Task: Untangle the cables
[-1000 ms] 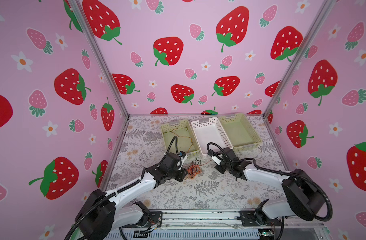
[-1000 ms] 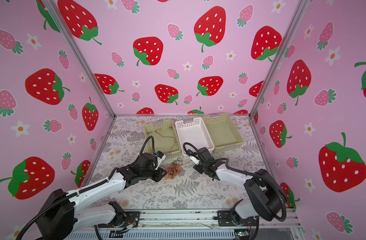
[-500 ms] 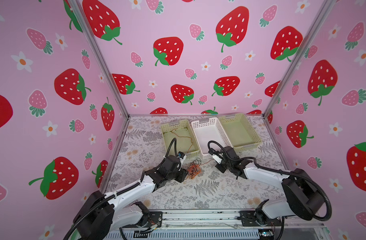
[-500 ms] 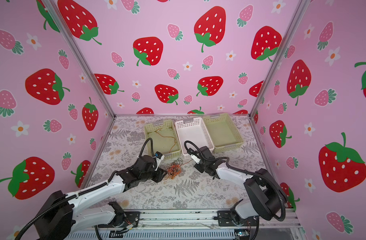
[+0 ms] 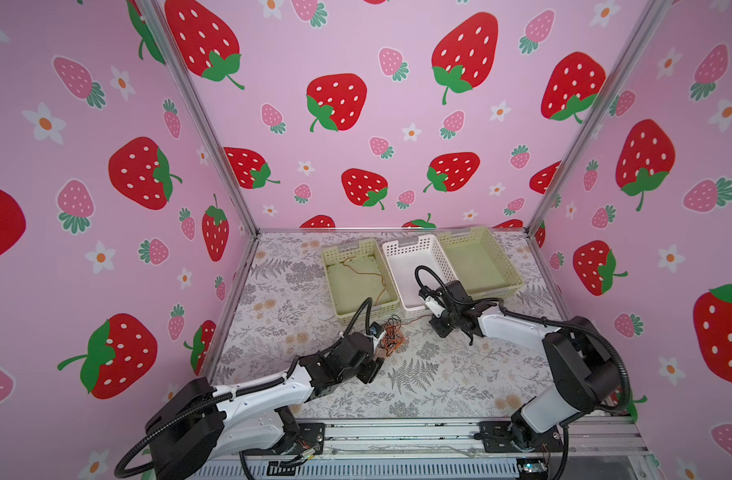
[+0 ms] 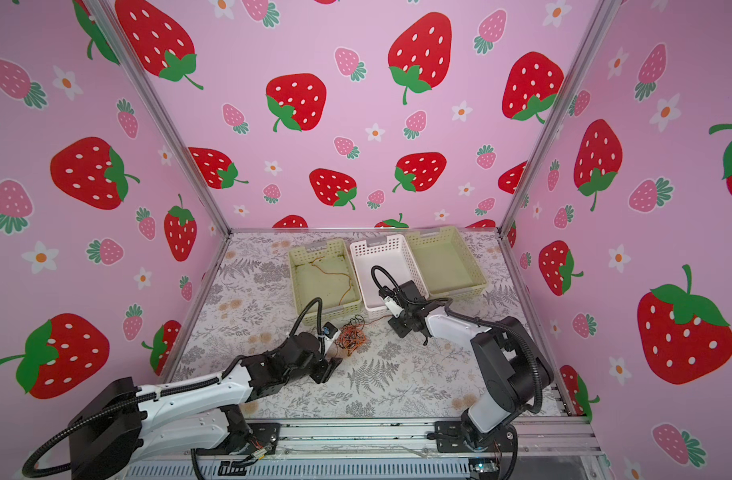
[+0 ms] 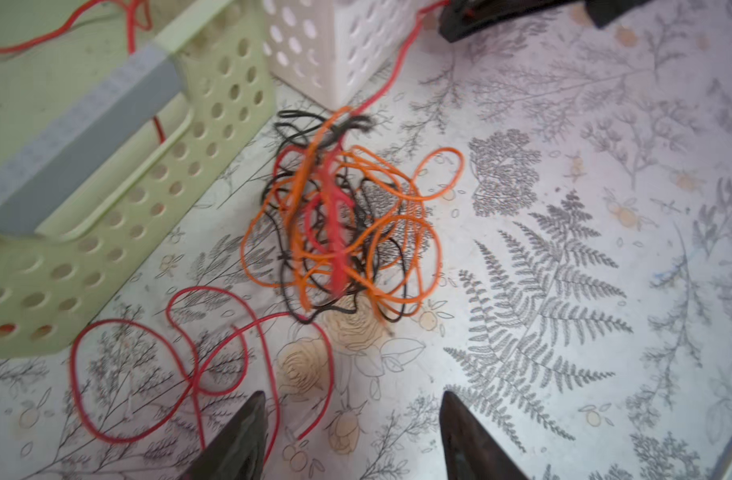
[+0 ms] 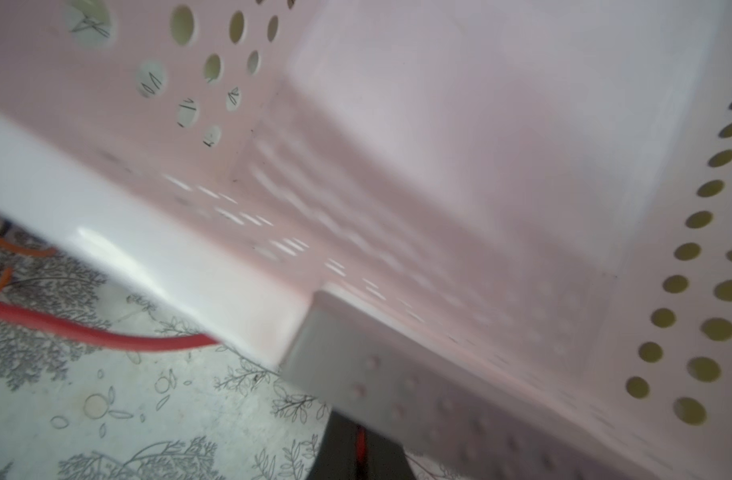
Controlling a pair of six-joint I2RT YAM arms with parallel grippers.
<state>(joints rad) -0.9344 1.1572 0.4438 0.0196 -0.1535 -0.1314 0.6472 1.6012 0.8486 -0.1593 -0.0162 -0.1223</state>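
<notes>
The left arm is stretching low over the fern-print mat (image 7: 563, 291) from the front rail. Its left gripper (image 7: 351, 419) is hovering with jaws spread and empty, just short of the tangle of cables (image 7: 339, 228). The tangle is lying on the mat beside the front corner of the green basket (image 7: 106, 232), with orange and black strands knotting together. The right arm is folding at the elbow and reaching inward. Its right gripper (image 8: 358, 446) is sitting low at the front wall of the white basket (image 5: 410, 245), pinching the red cable (image 7: 397, 70) that is running out of the tangle. More red loops are lying by the left fingertips.
</notes>
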